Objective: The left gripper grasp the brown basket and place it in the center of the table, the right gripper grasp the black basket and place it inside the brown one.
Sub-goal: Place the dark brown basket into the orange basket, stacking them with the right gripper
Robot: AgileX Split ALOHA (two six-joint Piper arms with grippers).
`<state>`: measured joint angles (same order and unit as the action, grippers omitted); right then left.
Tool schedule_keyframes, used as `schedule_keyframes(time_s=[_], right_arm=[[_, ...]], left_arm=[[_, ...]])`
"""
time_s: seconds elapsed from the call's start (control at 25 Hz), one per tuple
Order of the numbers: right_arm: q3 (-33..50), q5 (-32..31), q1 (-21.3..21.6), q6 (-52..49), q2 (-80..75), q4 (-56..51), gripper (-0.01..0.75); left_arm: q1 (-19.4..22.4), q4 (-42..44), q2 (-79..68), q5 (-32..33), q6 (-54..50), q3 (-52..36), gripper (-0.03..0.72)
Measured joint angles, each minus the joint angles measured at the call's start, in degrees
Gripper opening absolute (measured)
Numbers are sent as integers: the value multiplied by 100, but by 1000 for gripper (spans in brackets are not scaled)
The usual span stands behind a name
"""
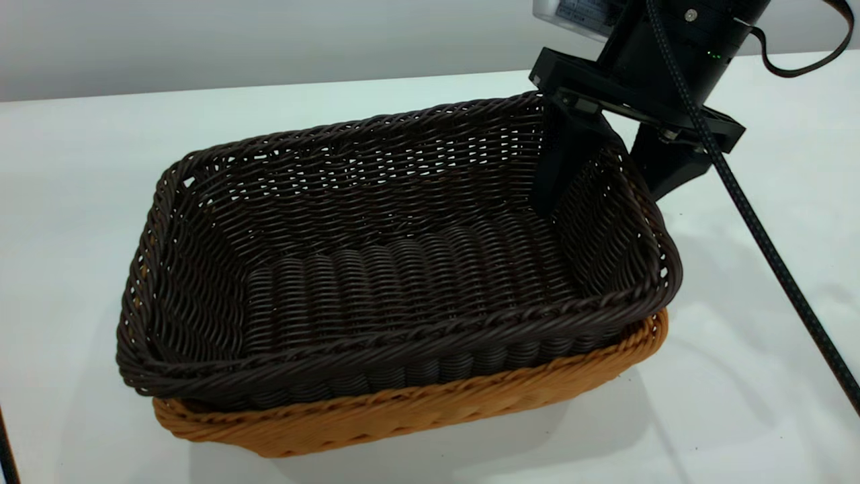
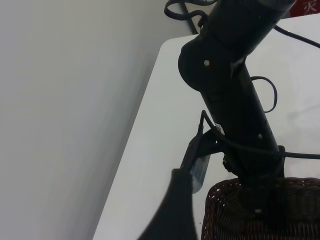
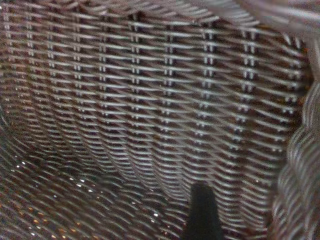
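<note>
In the exterior view, the right gripper (image 1: 608,171) is reaching down over the right-hand wall of the black basket (image 1: 396,269), one finger standing inside the wall and the other outside it, so the jaws are straddling the braided rim at a moderate spread; whether they are pinching the wicker or already slack I cannot tell. Below and beside that gripper, the black basket is sitting nested inside the brown basket (image 1: 416,407), whose orange rim is showing along the near side, and both are resting on the table (image 1: 80,175). In the left wrist view, the left gripper (image 2: 170,210) is hanging well apart from the work, looking across at the other arm above a corner of the black basket; its spread is not shown. In the right wrist view, one fingertip (image 3: 202,212) is standing close against the inner weave of the dark wall. The placing looks done, I judge, so the risk lies in the withdrawal: if a finger is catching in the open weave while lifting, it could drag the black basket up or tilt it out of the brown one.
</note>
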<state>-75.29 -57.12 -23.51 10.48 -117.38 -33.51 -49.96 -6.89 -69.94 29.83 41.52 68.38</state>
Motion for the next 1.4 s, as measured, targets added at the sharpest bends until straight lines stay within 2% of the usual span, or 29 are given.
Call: schedule_keyframes(time_s=[0.52, 0.84, 1.12, 1.4], right_arm=[[-53, -149, 0, -88, 0, 375, 505], [-937, -910, 5, -473, 0, 818, 508], [-1268, -1175, 5, -878, 0, 1750, 508], [-1581, -1300, 5, -484, 16, 1482, 509]], left_arm=[[0, -2, 0, 281, 4, 0, 657], [0, -7, 0, 263, 0, 0, 657], [0, -7, 0, 274, 0, 0, 657], [0, 34, 6, 284, 0, 0, 656]])
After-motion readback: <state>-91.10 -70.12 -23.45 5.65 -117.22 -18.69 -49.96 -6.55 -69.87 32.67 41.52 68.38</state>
